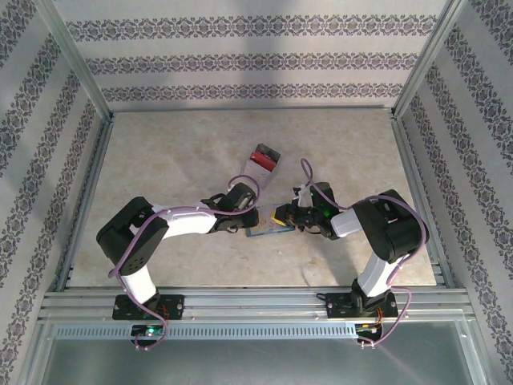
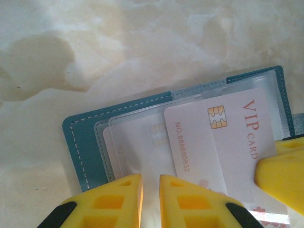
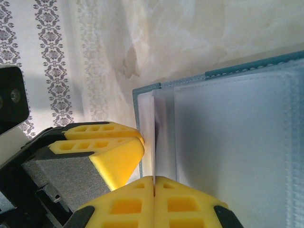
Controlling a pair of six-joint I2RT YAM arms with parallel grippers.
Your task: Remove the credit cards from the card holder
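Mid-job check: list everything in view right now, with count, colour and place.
card holder: one, teal, open on the table between both grippers
VIP card: one, white, gold chip, holder's right half
sleeved card: one, pale, under a frosted sleeve beside it
clear box: one, red and dark contents, beyond the holder
table: one, beige marbled
left gripper: yellow, narrow gap, holder's edge
right gripper: yellow, shut, holder's edge
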